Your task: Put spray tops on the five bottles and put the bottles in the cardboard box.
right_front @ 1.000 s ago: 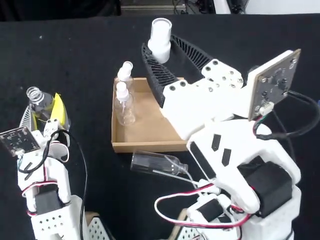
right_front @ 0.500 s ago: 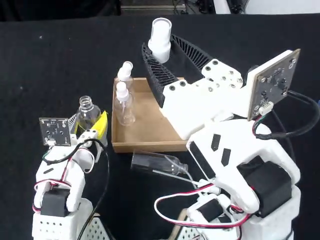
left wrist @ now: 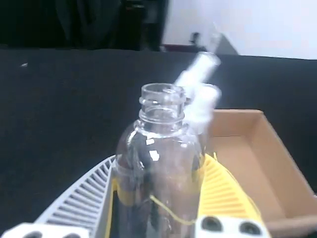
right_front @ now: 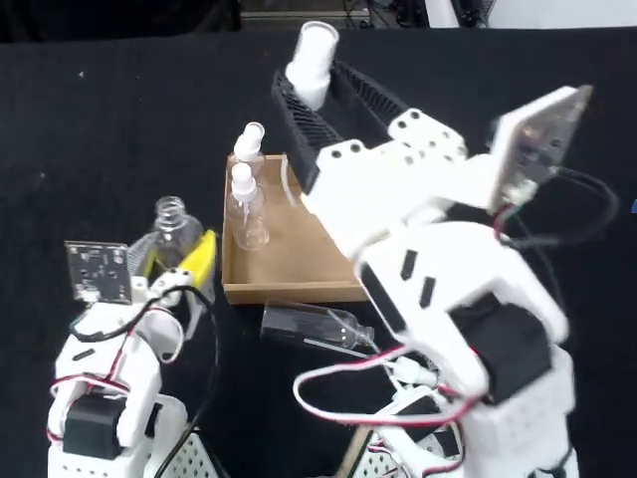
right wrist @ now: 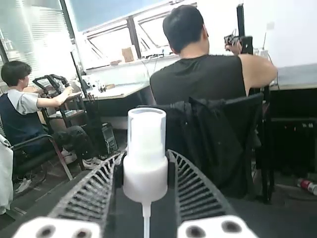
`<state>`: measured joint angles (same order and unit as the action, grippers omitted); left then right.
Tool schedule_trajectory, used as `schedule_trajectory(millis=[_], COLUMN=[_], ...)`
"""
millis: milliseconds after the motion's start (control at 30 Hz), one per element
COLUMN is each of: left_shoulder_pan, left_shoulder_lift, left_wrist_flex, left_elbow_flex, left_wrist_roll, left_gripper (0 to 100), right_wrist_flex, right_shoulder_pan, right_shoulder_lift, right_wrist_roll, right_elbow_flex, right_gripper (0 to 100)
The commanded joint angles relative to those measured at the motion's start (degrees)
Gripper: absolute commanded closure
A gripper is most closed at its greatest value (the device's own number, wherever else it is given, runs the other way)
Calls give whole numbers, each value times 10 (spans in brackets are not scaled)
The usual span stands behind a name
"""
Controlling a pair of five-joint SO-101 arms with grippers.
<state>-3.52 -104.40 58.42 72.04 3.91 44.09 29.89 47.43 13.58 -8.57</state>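
High view, near to far: lying bottle (right_front: 314, 324) is resting on its side on the black table (right_front: 119, 119), at 6 o'clock from the cardboard box (right_front: 289, 292), just beside its front wall, neck pointing to 3 o'clock.

Left gripper (right_front: 171, 254) is sitting at 9 o'clock from the box, near its left wall. Its grey and yellow fingers are clamping the held bottle (right_front: 174, 227) by the body, one on each side. The bottle is standing upright, clear, with an open threaded neck. Left wrist view is showing the same grip, with the box beyond the bottle.

Inside the box, capped bottle (right_front: 246, 209) is standing upright against the 9 o'clock wall. Second capped bottle (right_front: 250, 141) is standing right behind it at the 11 o'clock corner; cannot tell whether it is inside the box or just outside.

Right gripper (right_front: 311, 80) is hanging at 12 o'clock, past the far wall of the box. Its black ribbed fingers are pinching the white spray top (right_front: 311, 60) between the tips. In the right wrist view the top is upright, with its thin tube pointing down between the fingers.
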Motion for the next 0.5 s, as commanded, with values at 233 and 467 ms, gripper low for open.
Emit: schedule_trajectory(millis=[233,467], left_shoulder_pan=[-157,-208], left_shoulder_lift=[-4,-4], left_wrist_flex=[-6,-162], left_elbow_flex=[19,122], left_wrist_roll=[6,6], left_gripper=[971,970], right_wrist_flex=[-42,-42], right_shoulder_pan=[-14,-11], right_shoulder_lift=[21,22], right_wrist_roll=[-4,0], right_elbow_flex=[-11,-12], right_gripper=[984,985])
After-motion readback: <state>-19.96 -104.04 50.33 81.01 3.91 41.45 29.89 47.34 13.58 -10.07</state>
